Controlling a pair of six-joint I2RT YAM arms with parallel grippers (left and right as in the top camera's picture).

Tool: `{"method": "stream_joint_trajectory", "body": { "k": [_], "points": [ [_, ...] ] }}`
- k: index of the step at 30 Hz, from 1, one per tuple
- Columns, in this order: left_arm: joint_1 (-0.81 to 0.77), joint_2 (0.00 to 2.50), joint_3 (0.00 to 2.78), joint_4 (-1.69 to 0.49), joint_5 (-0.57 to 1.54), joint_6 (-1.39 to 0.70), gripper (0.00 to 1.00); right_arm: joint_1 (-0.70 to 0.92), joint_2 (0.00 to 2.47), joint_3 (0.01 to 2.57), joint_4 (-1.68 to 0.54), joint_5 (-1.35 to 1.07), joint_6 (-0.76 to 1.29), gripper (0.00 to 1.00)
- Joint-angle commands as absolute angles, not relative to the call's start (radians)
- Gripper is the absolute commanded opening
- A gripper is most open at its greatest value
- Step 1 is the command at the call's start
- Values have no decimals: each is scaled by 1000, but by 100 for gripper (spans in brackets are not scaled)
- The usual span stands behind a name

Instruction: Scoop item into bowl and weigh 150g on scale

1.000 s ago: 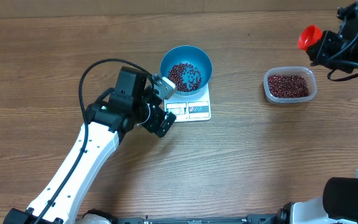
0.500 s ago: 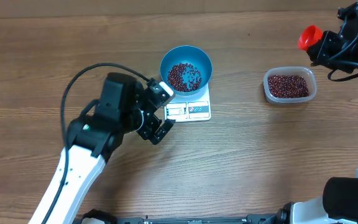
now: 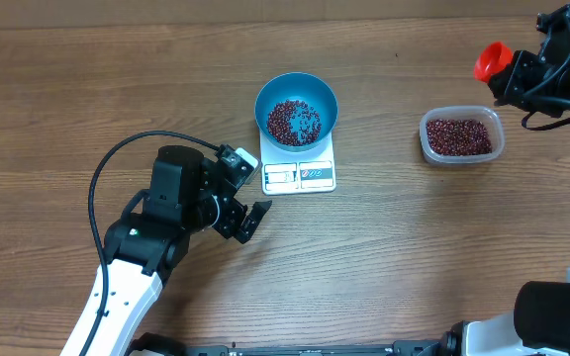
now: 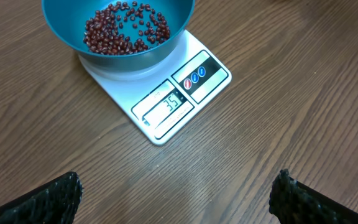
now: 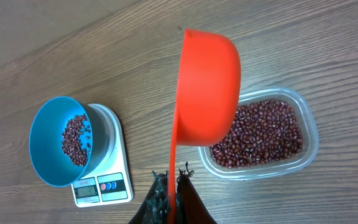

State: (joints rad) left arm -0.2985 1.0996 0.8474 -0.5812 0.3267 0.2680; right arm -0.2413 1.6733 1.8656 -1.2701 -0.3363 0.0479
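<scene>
Scooping is in hand, by my reading: the bowl (image 3: 263, 103) sits on the scale (image 3: 300, 176) toward the tabletop's far edge, its beans (image 3: 294, 121) likely short of target. The right claw (image 5: 169, 184), clamped on the red scoop (image 5: 207, 87), hangs over the container (image 3: 499, 130) near the right edge; next it should dip for more. The left claw (image 3: 252, 191) gapes empty just beside the scale.

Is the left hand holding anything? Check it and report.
No, the left hand is open, and only the wooden table shows in the gap between its two sides.

Blue bowl (image 3: 296, 109) of red-brown beans (image 3: 294, 122) atop white scale (image 3: 300, 174), display lit
</scene>
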Motion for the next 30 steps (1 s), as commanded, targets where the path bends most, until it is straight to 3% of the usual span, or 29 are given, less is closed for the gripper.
{"method": "stream_joint_trajectory", "body": {
  "k": [1,30],
  "points": [
    [-293,1086,840,-573,345,266,99,-243,1657,1886,-1266,-342,35,4],
    [-293,1094,840,-523,333,221,100,-243,1658,1884,-1283,-255,24,4]
  ]
}}
